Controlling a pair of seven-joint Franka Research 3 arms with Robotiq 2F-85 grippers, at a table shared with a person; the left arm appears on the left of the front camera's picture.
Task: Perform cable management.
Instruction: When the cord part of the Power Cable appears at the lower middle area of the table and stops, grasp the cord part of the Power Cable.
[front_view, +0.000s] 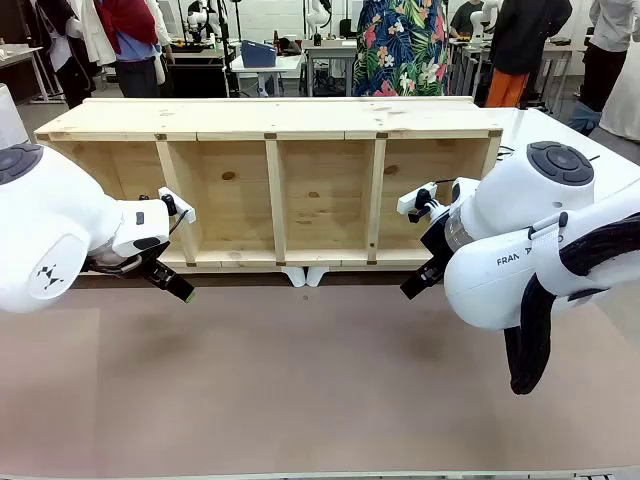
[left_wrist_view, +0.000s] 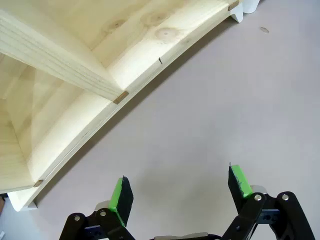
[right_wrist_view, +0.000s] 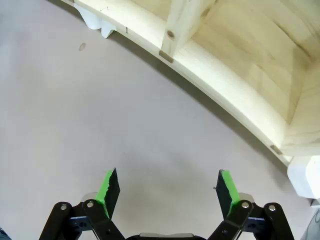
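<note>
I work in what looks like a lab or workshop. My table (front_view: 300, 390) has a plain matte top and carries a bare pine shelf unit (front_view: 275, 190) at twelve o'clock. Beyond it, from eleven to one o'clock, white workbenches (front_view: 285, 66) loaded with gear stand on a grey floor (front_view: 40, 112). Several people (front_view: 400, 45) stand among them.
</note>
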